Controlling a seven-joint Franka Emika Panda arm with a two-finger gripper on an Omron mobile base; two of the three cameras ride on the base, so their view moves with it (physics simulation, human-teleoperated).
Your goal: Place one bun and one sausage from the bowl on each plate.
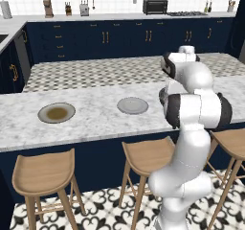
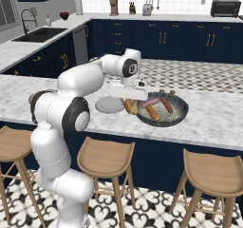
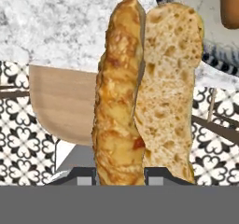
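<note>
the bun (image 3: 126,101) stands upright, clamped between the gripper (image 3: 121,174) fingertips (split side showing). it hangs just beside the bowl (image 2: 178,118) and near the light grey plate (image 2: 109,105); sausages (image 2: 166,104) lie in the bowl.

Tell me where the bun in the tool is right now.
The bun is clamped in the tool, held up close in the hand view. In the right base view it hangs between the light grey plate and the bowl, above the counter's front edge.
</note>
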